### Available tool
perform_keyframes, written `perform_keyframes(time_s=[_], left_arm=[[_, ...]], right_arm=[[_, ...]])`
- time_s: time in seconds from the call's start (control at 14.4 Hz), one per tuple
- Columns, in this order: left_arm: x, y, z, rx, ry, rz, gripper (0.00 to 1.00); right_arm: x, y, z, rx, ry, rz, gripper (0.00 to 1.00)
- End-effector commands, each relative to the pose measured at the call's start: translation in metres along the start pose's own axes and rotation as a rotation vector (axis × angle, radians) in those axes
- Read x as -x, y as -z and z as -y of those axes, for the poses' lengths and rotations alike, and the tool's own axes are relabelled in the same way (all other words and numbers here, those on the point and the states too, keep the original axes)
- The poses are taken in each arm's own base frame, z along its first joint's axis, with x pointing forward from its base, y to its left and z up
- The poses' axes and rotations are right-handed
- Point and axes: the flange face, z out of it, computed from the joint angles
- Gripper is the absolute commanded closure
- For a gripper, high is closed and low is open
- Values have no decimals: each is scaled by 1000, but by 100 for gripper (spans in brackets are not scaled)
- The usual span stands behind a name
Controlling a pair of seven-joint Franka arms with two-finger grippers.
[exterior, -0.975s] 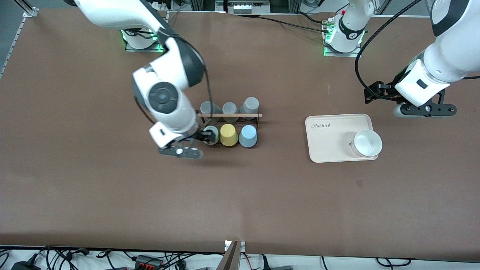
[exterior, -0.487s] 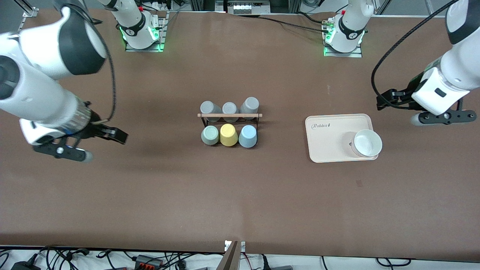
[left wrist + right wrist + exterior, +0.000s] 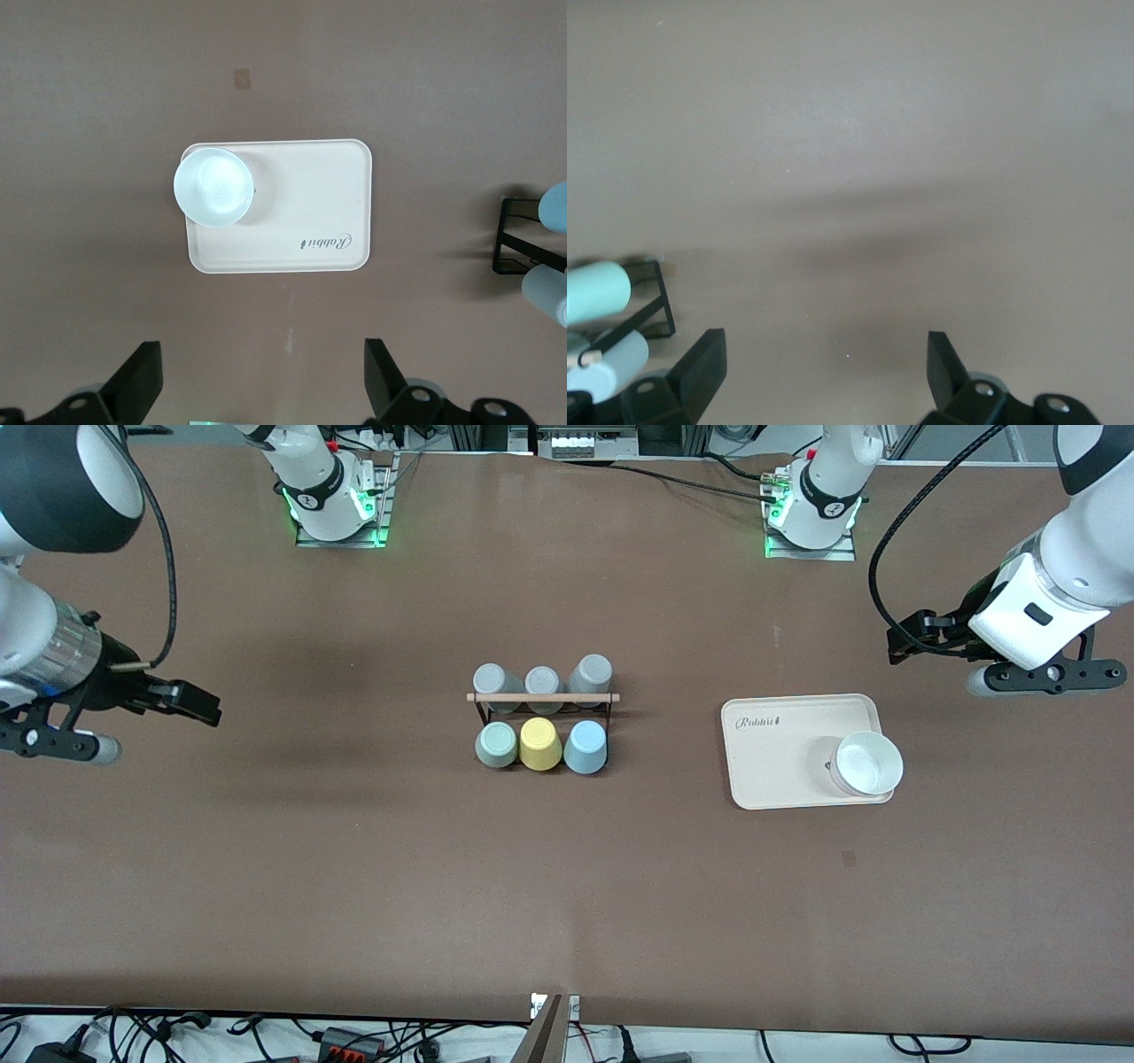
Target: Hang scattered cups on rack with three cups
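The black wire rack (image 3: 542, 698) with its wooden rod stands mid-table. The mint green cup (image 3: 496, 744) and the light blue cup (image 3: 586, 747) sit on its row nearer the camera, with a yellow cup (image 3: 540, 744) between them. My right gripper (image 3: 199, 707) is open and empty over bare table at the right arm's end. In the right wrist view the gripper (image 3: 824, 367) is empty, with the mint cup (image 3: 598, 292) and rack (image 3: 656, 305) at the edge. My left gripper (image 3: 912, 645) is open and empty beside the tray. It also shows in the left wrist view (image 3: 261, 381).
Three grey cups (image 3: 542, 682) sit on the rack's row farther from the camera. A cream tray (image 3: 780, 753) with a white bowl (image 3: 868, 763) on it lies toward the left arm's end; both show in the left wrist view, tray (image 3: 301, 212) and bowl (image 3: 213, 186).
My right gripper has left the mint cup on the rack and swung away to the right arm's end of the table. My left gripper has shifted slightly near the tray.
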Motion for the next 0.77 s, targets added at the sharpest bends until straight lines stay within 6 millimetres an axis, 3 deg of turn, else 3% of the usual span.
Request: perform_keyframes(time_s=[0.0,0.28,0.56,0.7], left_arm=[[7,2,4,12,-17,-24,0],[8,7,2,18,-13,-30,0],[9,6,4,17,-13,-24,0],[8,6,4,19,-11,-25,0]], right_arm=[[36,1,1,-4,45,-55,0],[53,0,-3,-20,37,-66,0],[33,14,-14,-38,20,-63,0],[36,22,-15,-32,-6,-30,0]])
